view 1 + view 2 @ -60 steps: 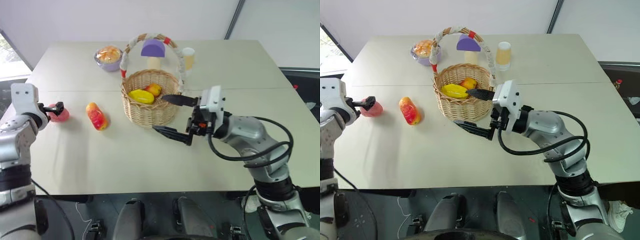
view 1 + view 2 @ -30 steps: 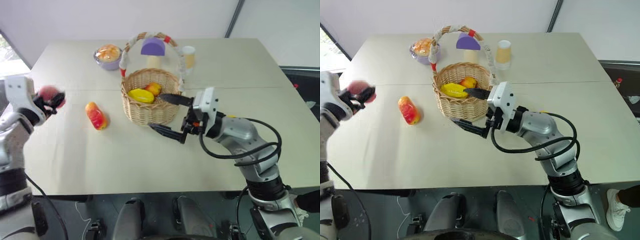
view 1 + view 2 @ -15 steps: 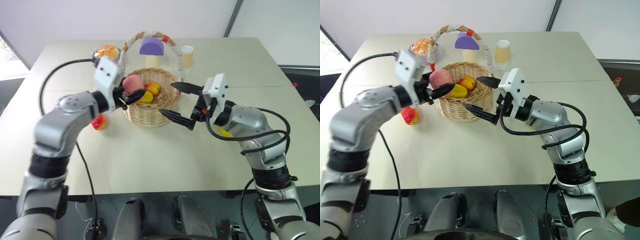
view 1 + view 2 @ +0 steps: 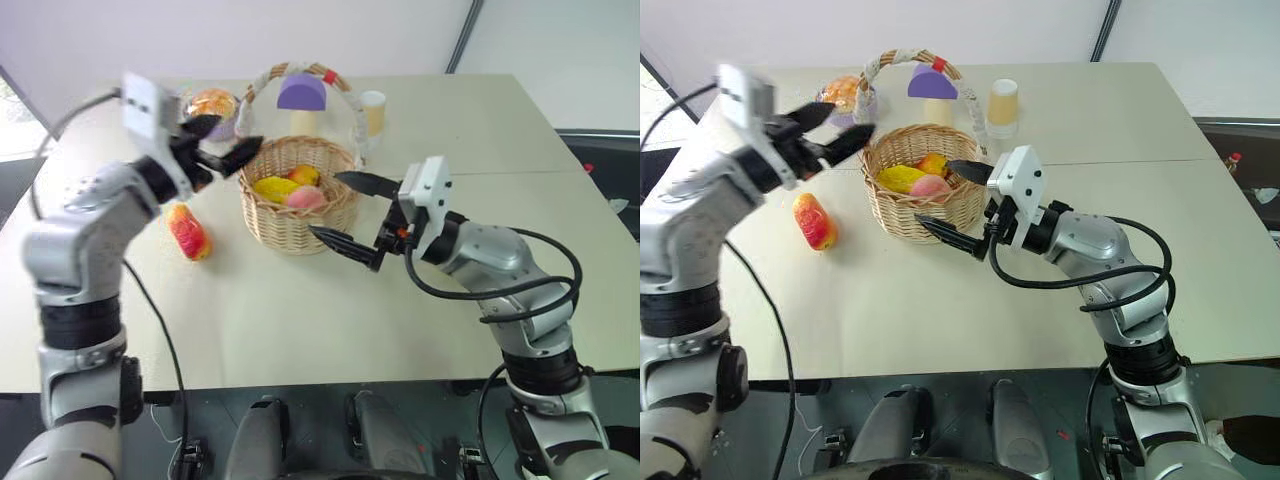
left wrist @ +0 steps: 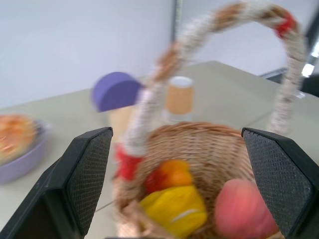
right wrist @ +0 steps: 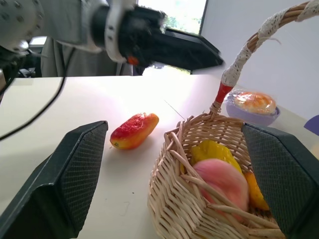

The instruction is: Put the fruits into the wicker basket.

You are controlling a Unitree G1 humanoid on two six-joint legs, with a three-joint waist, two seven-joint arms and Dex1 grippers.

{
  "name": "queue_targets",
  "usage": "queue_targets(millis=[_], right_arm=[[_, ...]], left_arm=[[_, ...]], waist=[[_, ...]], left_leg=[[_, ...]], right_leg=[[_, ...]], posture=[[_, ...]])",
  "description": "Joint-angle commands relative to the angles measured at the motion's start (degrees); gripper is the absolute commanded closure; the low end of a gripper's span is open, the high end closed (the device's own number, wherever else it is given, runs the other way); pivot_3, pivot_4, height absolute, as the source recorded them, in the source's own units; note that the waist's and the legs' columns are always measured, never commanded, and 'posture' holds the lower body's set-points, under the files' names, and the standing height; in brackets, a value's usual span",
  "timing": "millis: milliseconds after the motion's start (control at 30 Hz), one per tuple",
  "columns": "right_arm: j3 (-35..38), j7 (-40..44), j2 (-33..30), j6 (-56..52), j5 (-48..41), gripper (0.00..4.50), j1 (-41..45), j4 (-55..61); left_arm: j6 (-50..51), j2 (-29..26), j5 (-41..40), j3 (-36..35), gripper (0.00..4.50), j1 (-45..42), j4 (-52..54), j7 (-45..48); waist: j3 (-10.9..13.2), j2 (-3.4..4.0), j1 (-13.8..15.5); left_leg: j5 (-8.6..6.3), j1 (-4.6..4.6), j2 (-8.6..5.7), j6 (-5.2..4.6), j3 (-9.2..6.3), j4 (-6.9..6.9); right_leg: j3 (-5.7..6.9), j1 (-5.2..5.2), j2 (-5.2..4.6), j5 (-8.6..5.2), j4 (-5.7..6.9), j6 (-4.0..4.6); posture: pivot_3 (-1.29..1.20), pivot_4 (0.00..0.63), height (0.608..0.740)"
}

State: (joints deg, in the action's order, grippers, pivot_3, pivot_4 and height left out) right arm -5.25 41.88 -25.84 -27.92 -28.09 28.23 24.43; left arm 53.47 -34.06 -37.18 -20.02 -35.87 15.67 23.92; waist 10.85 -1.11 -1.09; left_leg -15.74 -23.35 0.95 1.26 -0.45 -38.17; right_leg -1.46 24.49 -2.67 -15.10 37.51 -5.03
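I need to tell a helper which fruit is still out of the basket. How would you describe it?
Find the wicker basket mid-table. On the table beside it, on the robot's left, lies a long fruit. It is red fading to orange-yellow; the other fruits sit inside the basket.

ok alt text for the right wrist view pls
A wicker basket on a pale table holds a pink fruit, a yellow fruit and an orange-red fruit. An elongated red-orange fruit lies on the table beside it. The left gripper hangs above, jaws open and empty.
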Motion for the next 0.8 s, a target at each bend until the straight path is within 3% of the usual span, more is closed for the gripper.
queue_targets(millis=[33,200,433,533,800], right_arm=[[-0.05,1.74,0.81,2.31,-0.69,0.0,0.79,-0.31],[-1.61,3.85,2.36,3.56,-0.53,0.0,2.28,-2.46],[-2.53,4.94,3.35,4.2,-0.25,0.0,3.43,-3.63],[-2.76,4.59,3.4,4.18,0.23,0.0,3.11,-3.22],[-2.56,2.76,3.1,3.39,0.1,0.0,-0.19,0.14]], left_arm=[[8.53,0.22,-3.28,-7.88,0.08,1.88,5.98,-8.67],[23.24,5.28,2.68,-9.45,0.08,2.0,8.04,-24.45],[33.88,10.65,14.02,-9.76,0.08,-1.1,3.1,-35.52],[34.49,11.76,17.7,-5.97,0.08,-3.38,-1.06,-36.74],[30.65,15.17,20.51,-4.84,0.08,-6.95,-8.21,-34.48]], waist=[[0.0,-0.02,0.11],[-0.01,-0.06,0.43],[-0.01,-0.07,0.21],[-0.02,-0.07,0.28],[-0.04,-0.09,0.31]], left_leg=[[0.0,-0.01,0.0,0.0,-0.01,-0.01],[0.0,0.0,-0.07,0.0,-0.1,-0.05],[0.02,0.03,-0.09,0.04,-0.1,-0.04],[0.03,0.03,-0.11,0.06,-0.1,-0.04],[0.03,0.02,-0.16,0.09,-0.09,-0.04]], right_leg=[[0.0,0.0,-0.01,0.0,0.01,0.0],[0.04,-0.08,-0.1,0.01,0.05,-0.03],[0.04,-0.03,-0.01,0.01,0.13,-0.02],[0.03,-0.03,-0.02,0.02,0.14,-0.02],[0.03,-0.02,-0.13,0.02,0.17,-0.02]], posture=[[0.0,0.15,0.74],[0.0,0.15,0.74],[0.0,0.15,0.74],[0.0,0.15,0.74],[0.0,0.15,0.74]])
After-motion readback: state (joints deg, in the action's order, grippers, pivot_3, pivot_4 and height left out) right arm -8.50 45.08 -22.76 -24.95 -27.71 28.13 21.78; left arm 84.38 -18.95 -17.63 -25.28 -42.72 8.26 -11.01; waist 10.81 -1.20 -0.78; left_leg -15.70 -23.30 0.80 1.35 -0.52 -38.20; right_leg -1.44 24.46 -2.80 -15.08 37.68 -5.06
